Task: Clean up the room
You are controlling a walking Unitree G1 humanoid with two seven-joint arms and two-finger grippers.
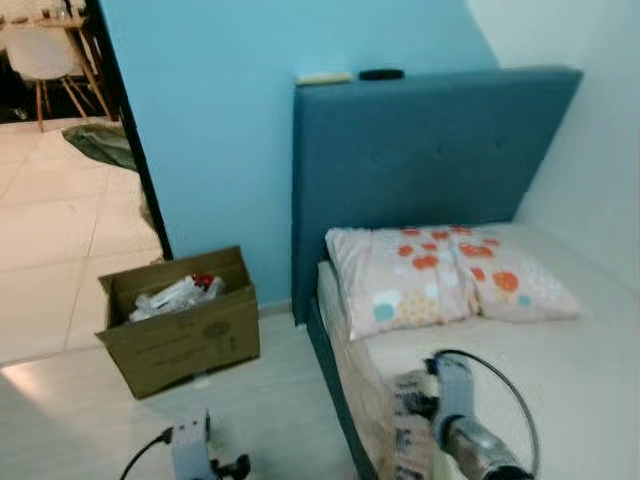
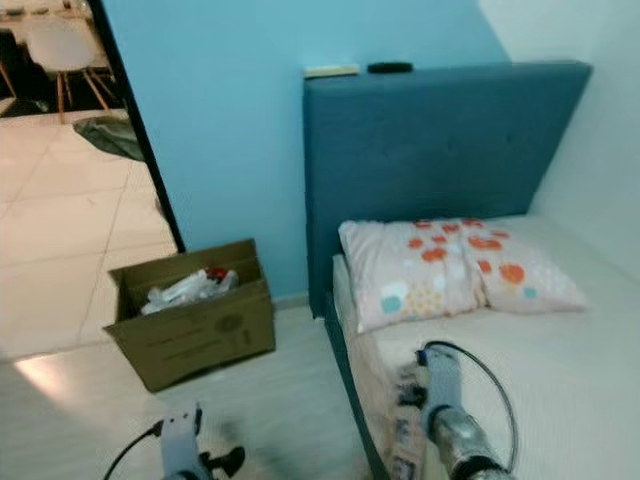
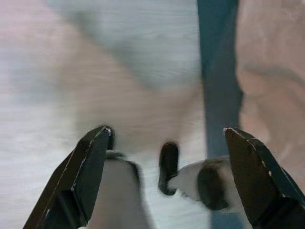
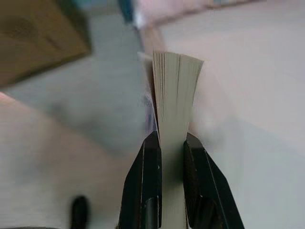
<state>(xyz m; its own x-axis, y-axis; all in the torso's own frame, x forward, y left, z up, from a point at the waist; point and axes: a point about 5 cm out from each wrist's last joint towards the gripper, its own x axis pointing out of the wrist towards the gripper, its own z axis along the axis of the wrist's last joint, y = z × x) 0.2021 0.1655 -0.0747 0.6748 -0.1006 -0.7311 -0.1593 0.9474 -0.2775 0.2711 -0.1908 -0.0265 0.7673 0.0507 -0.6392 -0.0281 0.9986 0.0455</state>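
My right gripper [image 4: 171,143] is shut on a thin book [image 4: 176,90], whose fanned page edges stick out between the fingers. In the left eye view the book [image 1: 408,425] hangs beside the bed's near edge, in front of the silver right arm [image 1: 470,430]. My left gripper [image 3: 167,131] stands open above the pale wooden floor with nothing between its fingers; the left arm [image 1: 190,445] is low at the bottom of the view. An open cardboard box [image 1: 180,325] holding white and red rubbish [image 1: 175,293] stands on the floor by the blue wall.
A bed [image 1: 560,360] with a blue headboard [image 1: 430,160] and a dotted pillow [image 1: 445,272] is at the right. A pale flat item [image 1: 323,77] and a black one [image 1: 381,73] lie on the headboard. A doorway at left leads to a tiled floor with a chair [image 1: 45,55].
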